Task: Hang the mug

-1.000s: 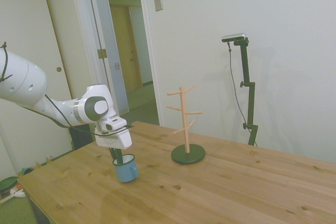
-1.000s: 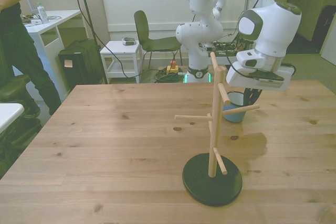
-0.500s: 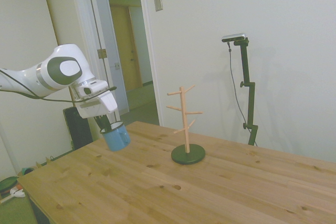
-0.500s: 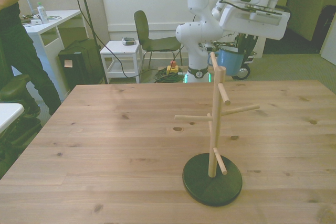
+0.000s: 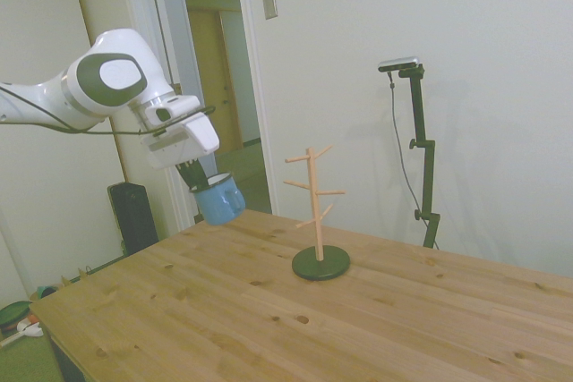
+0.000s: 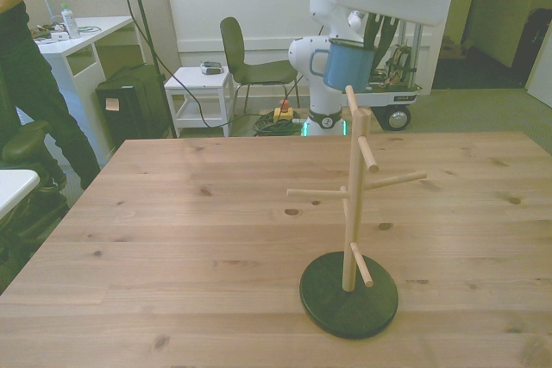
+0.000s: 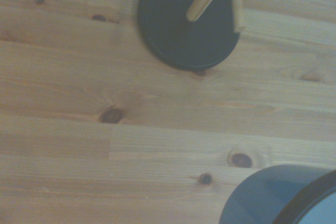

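Note:
The small blue mug (image 5: 218, 199) hangs in the air well above the table, tilted, with my gripper (image 5: 199, 179) shut on its rim. In the front view the mug (image 6: 348, 64) shows its loop handle toward that view's left, and the gripper (image 6: 376, 37) reaches down into it from the white hand. The wooden mug tree (image 5: 315, 206) stands on a dark round base to the right of the mug in the side view. In the front view the tree (image 6: 354, 204) is nearer the camera than the mug. The wrist view shows the mug's wall (image 7: 273, 195) and the tree's base (image 7: 184, 24).
The wooden table (image 6: 172, 239) spreads wide around the tree. A person (image 6: 26, 66) stands at the front view's left by a white desk. A chair (image 6: 246, 62) and a small white cart (image 6: 198, 96) sit behind the table.
The arm lifted the mug off the table, swung it high and away, then carried it toward the tree, still held above the table's far edge.

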### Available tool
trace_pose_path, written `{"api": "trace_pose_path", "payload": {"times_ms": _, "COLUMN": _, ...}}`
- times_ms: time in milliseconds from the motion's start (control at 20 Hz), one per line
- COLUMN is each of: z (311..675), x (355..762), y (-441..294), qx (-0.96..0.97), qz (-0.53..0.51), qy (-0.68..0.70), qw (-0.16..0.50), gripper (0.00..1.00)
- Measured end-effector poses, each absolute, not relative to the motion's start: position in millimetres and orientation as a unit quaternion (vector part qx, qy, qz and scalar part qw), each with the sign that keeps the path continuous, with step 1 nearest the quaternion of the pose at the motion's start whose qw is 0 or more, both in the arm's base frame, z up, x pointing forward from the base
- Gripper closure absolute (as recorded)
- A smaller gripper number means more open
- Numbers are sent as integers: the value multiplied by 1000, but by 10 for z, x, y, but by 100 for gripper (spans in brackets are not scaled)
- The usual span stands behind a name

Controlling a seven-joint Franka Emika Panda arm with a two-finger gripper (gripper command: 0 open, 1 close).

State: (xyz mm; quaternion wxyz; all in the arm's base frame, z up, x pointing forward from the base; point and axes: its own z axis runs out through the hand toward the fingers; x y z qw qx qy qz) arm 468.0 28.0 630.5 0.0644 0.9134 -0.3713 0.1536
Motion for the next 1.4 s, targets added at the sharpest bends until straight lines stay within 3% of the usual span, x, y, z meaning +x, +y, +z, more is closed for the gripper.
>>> {"api": "trace_pose_path", "payload": {"times_ms": 250, "z": 6566, "x": 4989, "y": 145, "qx": 912, "qz": 159, "qy": -373, "qw": 60, "gripper": 100}}
{"api": "trace_pose_path", "payload": {"times_ms": 500, "z": 6539, "x": 5317, "y": 195, "qx": 915, "qz": 154, "qy": -369, "qw": 57, "gripper": 100}}
{"api": "trace_pose_path", "payload": {"times_ms": 1400, "z": 6528, "x": 5906, "y": 451, "qx": 916, "qz": 145, "qy": -370, "qw": 47, "gripper": 100}}
